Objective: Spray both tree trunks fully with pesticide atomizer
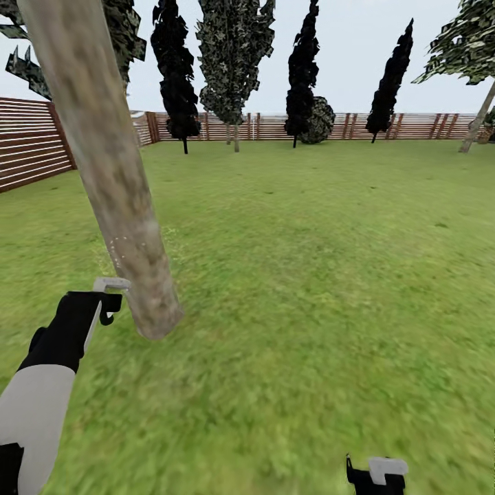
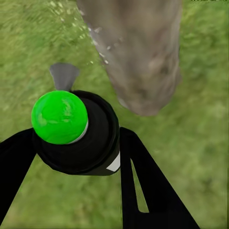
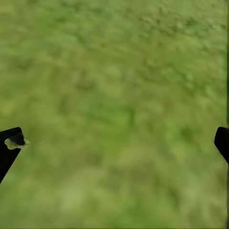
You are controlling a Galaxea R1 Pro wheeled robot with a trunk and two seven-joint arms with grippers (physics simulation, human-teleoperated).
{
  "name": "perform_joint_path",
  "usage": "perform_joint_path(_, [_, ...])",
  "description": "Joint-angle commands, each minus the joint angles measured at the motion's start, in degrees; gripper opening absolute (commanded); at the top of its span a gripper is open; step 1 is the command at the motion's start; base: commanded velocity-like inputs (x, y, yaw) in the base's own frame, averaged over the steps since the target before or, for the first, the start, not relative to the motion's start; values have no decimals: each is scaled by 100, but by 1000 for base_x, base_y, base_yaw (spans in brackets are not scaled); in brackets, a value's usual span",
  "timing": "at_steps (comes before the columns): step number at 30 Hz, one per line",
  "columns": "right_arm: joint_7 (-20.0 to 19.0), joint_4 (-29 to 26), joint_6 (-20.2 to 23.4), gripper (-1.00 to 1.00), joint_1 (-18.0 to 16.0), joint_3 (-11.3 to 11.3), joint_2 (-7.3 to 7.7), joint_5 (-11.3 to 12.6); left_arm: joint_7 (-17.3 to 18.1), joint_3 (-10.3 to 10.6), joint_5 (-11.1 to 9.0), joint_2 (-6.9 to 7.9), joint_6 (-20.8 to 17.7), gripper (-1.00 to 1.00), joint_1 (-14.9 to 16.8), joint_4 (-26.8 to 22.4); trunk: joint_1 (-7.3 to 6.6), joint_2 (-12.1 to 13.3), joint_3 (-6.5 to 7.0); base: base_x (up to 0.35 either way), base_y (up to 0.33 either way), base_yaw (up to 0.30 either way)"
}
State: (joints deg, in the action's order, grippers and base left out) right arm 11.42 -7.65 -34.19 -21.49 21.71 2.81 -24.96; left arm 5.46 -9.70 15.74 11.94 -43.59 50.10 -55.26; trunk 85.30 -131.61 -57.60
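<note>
Where one tree trunk (image 1: 103,165) rises, left claw (image 2: 76,157) grips one atomizer (image 2: 71,129).

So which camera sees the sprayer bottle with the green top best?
The left wrist view: the left gripper holds the sprayer close up, green cap facing the camera. The head view catches just the gripper beside the tree trunk.

The tree trunk (image 1: 103,172) runs out of the head view at eleven o'clock — its crown is mostly cut off. The left gripper (image 2: 76,157) holds the pesticide atomizer (image 2: 71,129) body below its green cap. The right gripper (image 1: 377,476) is clipped at six o'clock — only fingertips (image 3: 10,143) show over blurred lawn (image 3: 119,95).
</note>
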Motion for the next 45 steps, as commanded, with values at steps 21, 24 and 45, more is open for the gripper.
perform_joint_path(21, [-3,0,0,100,1,0,0,0,-26,-410,22,25,53,-100,-422,274,0,0,0,130,-251,0])
perform_joint_path(24, [-3,0,1,100,-2,0,0,0,-35,-448,25,52,54,-100,-430,270,0,0,0,128,-252,19])
perform_joint_path(45, [-8,0,1,100,1,0,-9,-9,-1,-831,42,335,86,-100,-641,247,0,0,0,202,-214,257])
